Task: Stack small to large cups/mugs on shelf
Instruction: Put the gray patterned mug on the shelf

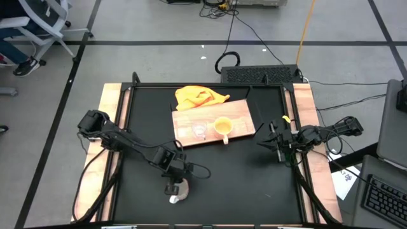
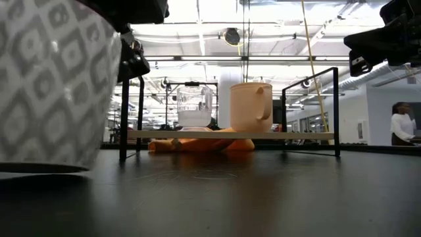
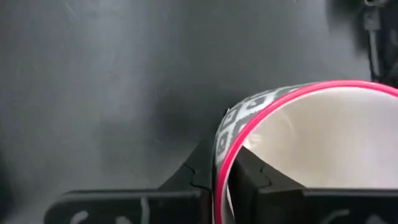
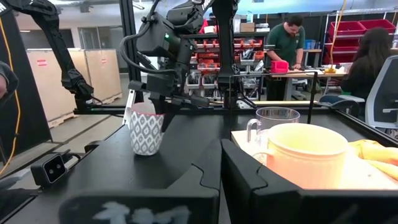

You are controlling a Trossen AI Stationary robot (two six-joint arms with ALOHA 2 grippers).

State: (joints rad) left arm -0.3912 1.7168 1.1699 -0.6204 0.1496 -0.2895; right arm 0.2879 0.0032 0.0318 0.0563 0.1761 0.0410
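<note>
The table (image 1: 210, 191) is black, and the wooden shelf (image 1: 241, 114) lies at its far middle, with a yellow cloth (image 1: 198, 97) just behind it. On the shelf stand the yellow-orange mug (image 1: 223, 126) and, to its left, the clear glass cup (image 1: 200, 130). The white patterned mug (image 4: 146, 129) with a pink rim stands at the near left, well apart from the shelf. The left gripper (image 3: 225, 171) is above it, its fingers (image 3: 202, 168) nearly closed on the rim wall, one inside and one outside. In the high view the arm hides most of this mug. The right gripper (image 4: 221, 165) waits at the right side, fingers closed, holding nothing.
</note>
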